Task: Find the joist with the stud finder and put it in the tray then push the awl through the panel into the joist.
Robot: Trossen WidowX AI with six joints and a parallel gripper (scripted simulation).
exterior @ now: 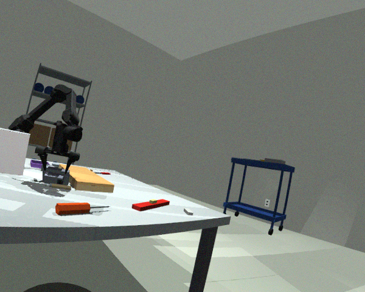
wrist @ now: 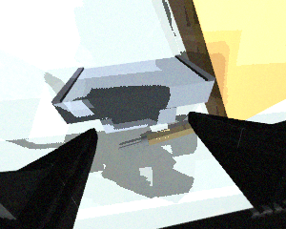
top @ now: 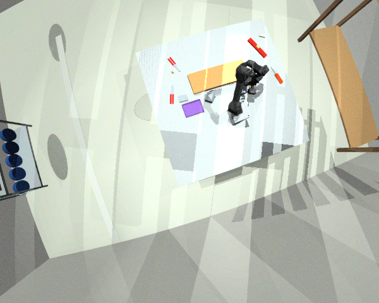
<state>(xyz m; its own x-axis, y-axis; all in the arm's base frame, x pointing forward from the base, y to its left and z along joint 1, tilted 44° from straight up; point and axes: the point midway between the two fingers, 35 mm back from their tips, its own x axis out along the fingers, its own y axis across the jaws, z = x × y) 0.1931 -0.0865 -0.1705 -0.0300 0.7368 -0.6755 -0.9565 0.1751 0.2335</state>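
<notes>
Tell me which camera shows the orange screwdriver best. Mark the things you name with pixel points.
The exterior view: the orange screwdriver [top: 278,78] [exterior: 72,208] lies large in front, handle and thin shaft unblocked. The top view shows all of it, but small. The wrist view misses it.

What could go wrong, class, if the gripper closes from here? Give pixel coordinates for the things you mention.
The open gripper [top: 251,88] [exterior: 55,171] [wrist: 143,124] might catch the tan-handled tool [exterior: 59,186] [wrist: 170,136] lying close beside the grey boxy object [exterior: 53,178] [wrist: 129,97]. A finger could also bump the wooden panel [top: 212,77] [exterior: 90,180] [wrist: 257,62] alongside.
</notes>
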